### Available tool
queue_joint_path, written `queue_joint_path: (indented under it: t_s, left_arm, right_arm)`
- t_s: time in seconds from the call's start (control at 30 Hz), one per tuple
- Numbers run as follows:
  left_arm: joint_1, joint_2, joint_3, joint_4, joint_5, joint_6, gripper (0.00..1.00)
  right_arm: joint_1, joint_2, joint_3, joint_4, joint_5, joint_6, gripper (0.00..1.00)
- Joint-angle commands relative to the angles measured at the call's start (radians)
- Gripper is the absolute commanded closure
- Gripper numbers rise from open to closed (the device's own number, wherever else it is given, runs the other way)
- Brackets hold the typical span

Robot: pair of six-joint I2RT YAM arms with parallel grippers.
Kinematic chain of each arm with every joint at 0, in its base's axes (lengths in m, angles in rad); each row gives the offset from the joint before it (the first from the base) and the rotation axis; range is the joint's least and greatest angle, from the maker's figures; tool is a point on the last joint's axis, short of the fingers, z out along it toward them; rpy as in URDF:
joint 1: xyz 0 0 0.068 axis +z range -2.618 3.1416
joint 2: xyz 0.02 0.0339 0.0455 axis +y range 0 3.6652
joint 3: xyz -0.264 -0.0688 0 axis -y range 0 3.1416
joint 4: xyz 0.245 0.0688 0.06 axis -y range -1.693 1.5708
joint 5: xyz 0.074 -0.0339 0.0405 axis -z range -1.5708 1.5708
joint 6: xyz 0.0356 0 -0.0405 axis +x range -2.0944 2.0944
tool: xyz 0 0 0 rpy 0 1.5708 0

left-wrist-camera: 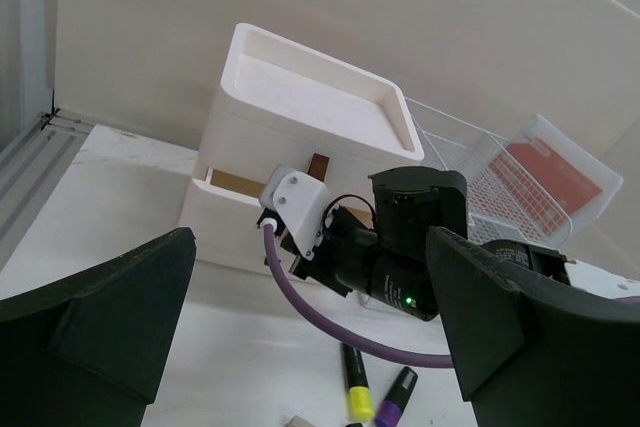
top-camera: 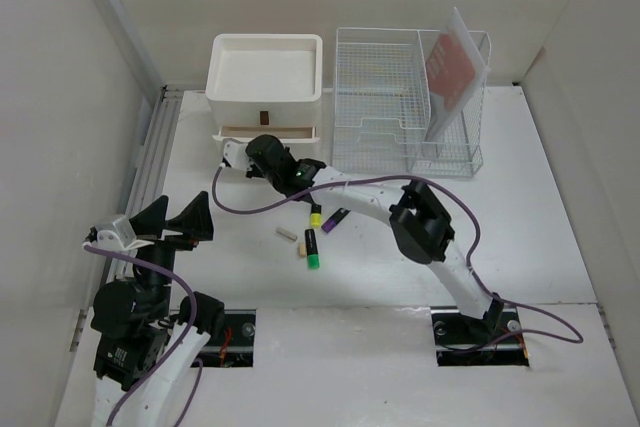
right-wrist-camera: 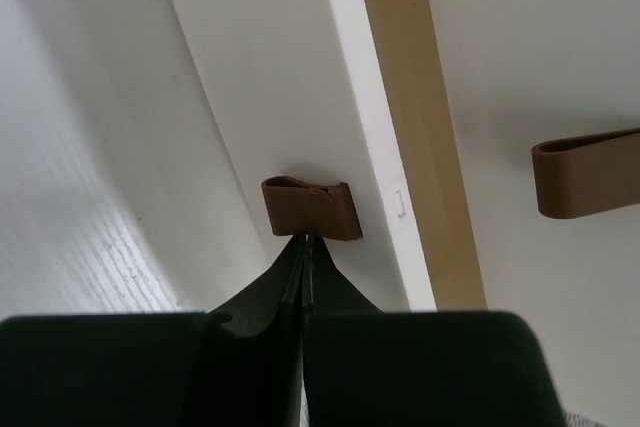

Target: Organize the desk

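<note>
The desk (top-camera: 540, 207) fills the middle and lower part of the top view, a white surface with a grey rail (top-camera: 150, 162) running up its left edge. Just right of that rail, at lower left, the left gripper (top-camera: 178, 215) hangs above the tabletop with its two dark fingers (left-wrist-camera: 100, 327) spread wide apart and nothing between them.

Further right, at upper centre, a cream drawer box (top-camera: 265, 82) with a tray top stands at the far side of the desk. A tan strip (left-wrist-camera: 235, 180) shows along its front, beside a brown pull tab (left-wrist-camera: 318, 165). The right arm reaches across from the lower right to the foot of this box. In the right wrist view the right gripper (right-wrist-camera: 303, 247) has its fingers pressed flat together, the tips touching the lower edge of a second brown tab (right-wrist-camera: 306, 209) (whether they pinch any of it cannot be told).

Below the box, near the centre of the frame, lie a small pale eraser (top-camera: 287, 234), a green-tipped highlighter (top-camera: 311, 247), a yellow-capped marker (top-camera: 315, 215) and a purple marker (top-camera: 335, 219), close together on the bare surface.

At upper right stands a white wire-mesh rack (top-camera: 385, 97), just beside the box, with a red folder (top-camera: 450, 67) leaning upright in its right compartment.
</note>
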Motion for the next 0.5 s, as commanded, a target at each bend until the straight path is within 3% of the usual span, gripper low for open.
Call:
queue_joint_path:
  t_s: [0.0, 0.47]
  left_arm:
    - [-0.003, -0.019, -0.002, 0.049, 0.007, 0.002, 0.0]
    - [-0.003, -0.019, -0.002, 0.049, 0.007, 0.002, 0.0]
  right_arm:
    - [-0.019, 0.015, 0.059, 0.08, 0.04, -0.008, 1.0]
    - [-0.048, 0.055, 0.095, 0.108, 0.087, -0.036, 1.0]
